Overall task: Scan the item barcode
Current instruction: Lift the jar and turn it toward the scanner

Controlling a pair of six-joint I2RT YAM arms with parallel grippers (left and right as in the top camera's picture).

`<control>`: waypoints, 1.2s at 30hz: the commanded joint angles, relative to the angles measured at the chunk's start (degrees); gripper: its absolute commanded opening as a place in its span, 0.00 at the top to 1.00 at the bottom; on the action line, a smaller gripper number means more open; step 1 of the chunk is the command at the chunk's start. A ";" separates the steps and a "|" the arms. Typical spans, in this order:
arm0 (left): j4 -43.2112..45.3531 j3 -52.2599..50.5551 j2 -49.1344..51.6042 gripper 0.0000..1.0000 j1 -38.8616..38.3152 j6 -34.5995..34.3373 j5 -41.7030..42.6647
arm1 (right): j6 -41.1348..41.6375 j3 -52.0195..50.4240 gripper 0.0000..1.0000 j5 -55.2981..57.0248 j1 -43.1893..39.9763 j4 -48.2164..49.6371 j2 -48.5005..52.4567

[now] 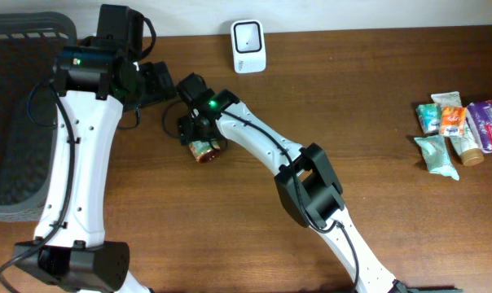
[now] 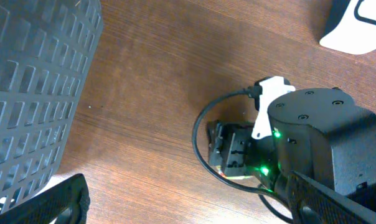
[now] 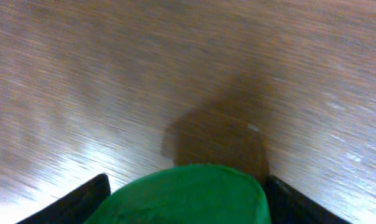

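Observation:
The item (image 1: 204, 150) is a small round container with a pale green and white label, lying on the wooden table left of centre. In the right wrist view its green top (image 3: 188, 196) fills the space between the two black fingers. My right gripper (image 1: 199, 134) (image 3: 187, 180) reaches down over it, and both fingers press against its sides. The white barcode scanner (image 1: 248, 45) stands at the table's far edge, also seen as the white scanner base (image 2: 356, 28) at the top right of the left wrist view. My left gripper (image 1: 160, 81) (image 2: 194, 211) hangs open and empty just left of the right wrist (image 2: 319, 143).
A dark grey mesh basket (image 1: 10, 106) (image 2: 32, 81) fills the left side of the table. Several packets and tubes (image 1: 458, 130) lie in a cluster at the far right. A black cable (image 2: 203, 155) loops off the right wrist.

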 commanded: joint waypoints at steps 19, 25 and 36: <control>0.09 0.50 -0.79 0.01 0.35 0.74 -0.42 | -5.53 12.15 0.01 -17.07 -12.92 -21.33 0.39; 0.09 0.50 -0.79 0.01 0.35 0.74 -0.44 | -22.97 12.70 0.01 -16.96 -13.14 -22.84 -3.87; 0.09 0.50 -0.79 0.01 0.35 0.74 -0.44 | -50.38 11.63 0.01 -9.84 -5.90 -29.05 -3.87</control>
